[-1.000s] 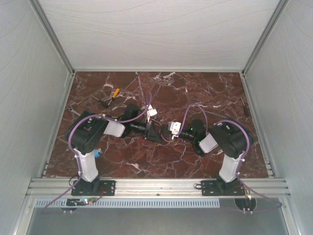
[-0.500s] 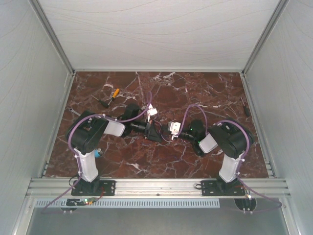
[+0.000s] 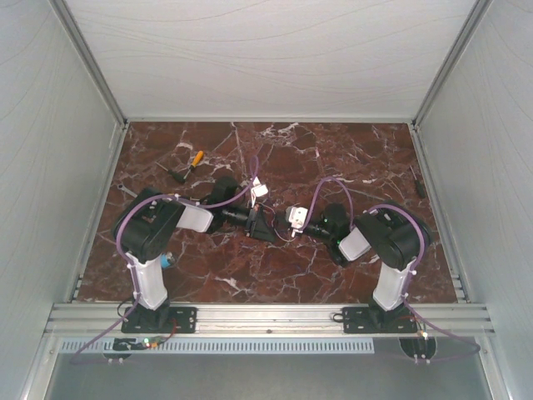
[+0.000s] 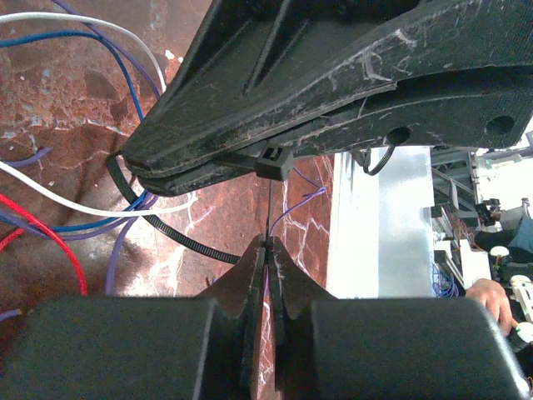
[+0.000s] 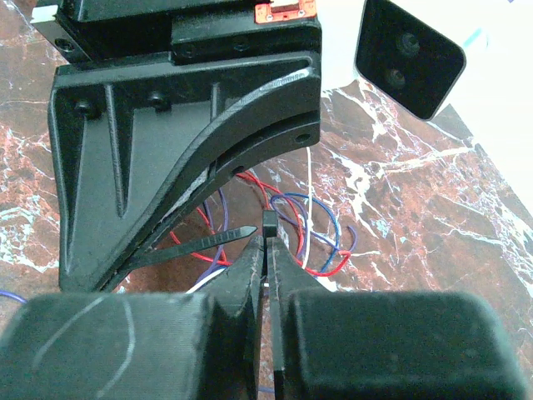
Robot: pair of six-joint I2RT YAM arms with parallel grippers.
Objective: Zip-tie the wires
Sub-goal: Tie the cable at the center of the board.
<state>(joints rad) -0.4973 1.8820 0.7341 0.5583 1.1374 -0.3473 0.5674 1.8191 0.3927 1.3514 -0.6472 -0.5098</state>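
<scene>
Presently the two arms meet tip to tip over the marble tabletop [image 3: 275, 150]. On the left gripper [image 4: 268, 243] the fingers are pinched together on a thin stretch of the black zip tie [image 4: 273, 161], a little short of its square head. On the right gripper [image 5: 266, 243] the fingers are likewise pressed together on the zip tie, just under that head. The wires [image 4: 137, 208] (red, blue, purple and white strands) lie loose beside the zip tie, its strap curving around several. A yellow-handled tool [image 3: 196, 157] lies well apart from the zip tie.
</scene>
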